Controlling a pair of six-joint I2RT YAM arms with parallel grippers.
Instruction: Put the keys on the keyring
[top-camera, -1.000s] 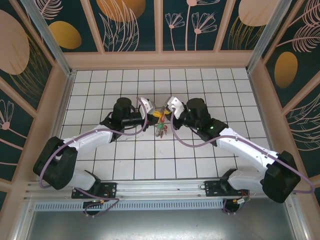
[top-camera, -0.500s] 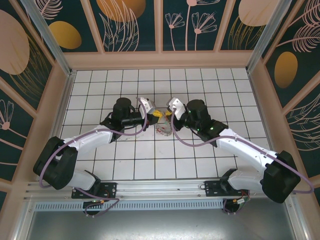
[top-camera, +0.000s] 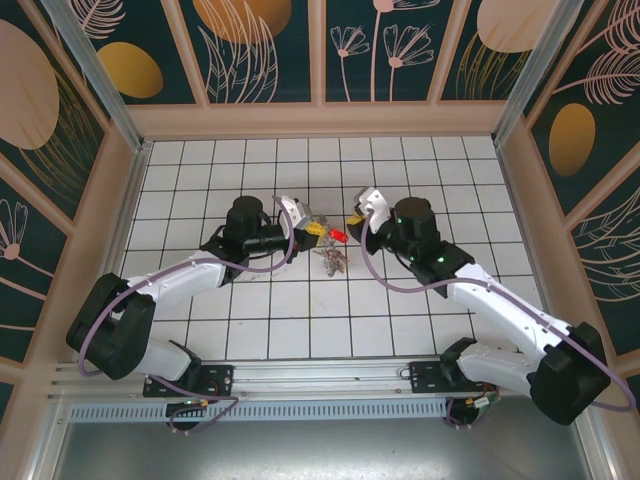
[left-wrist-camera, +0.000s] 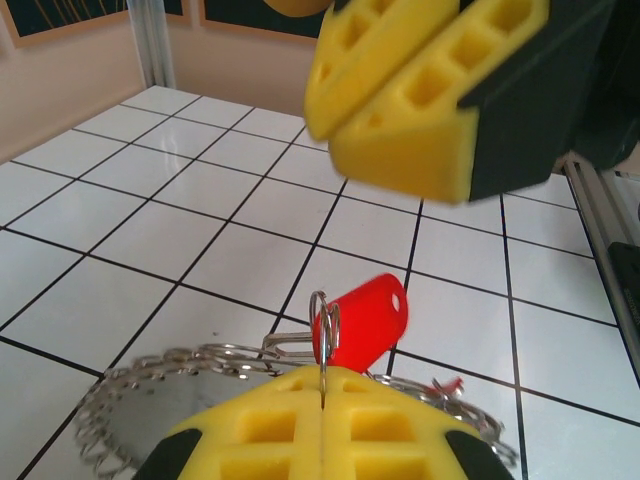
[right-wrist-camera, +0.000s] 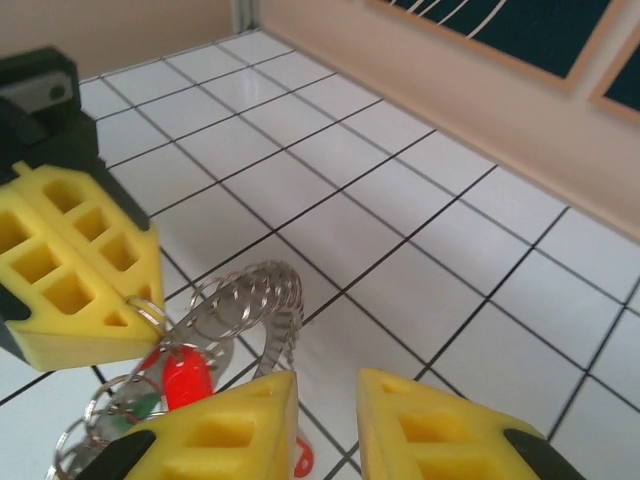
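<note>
The left gripper (left-wrist-camera: 322, 400) is pinching the keyring (right-wrist-camera: 255, 300) by its rim, jaws fully closed on the wire. It is probably offering up the edge loops while the rest of the ring sags toward the white-tiled desk (top-camera: 250, 330) at its 5 o'clock. A red-tagged key (left-wrist-camera: 365, 320) is dangling from a small loop right at the pinch. The right gripper (right-wrist-camera: 325, 410) is hovering at the tag's 2 o'clock, its jaws slightly parted and gripping nothing, seemingly freed to fetch another key.
</note>
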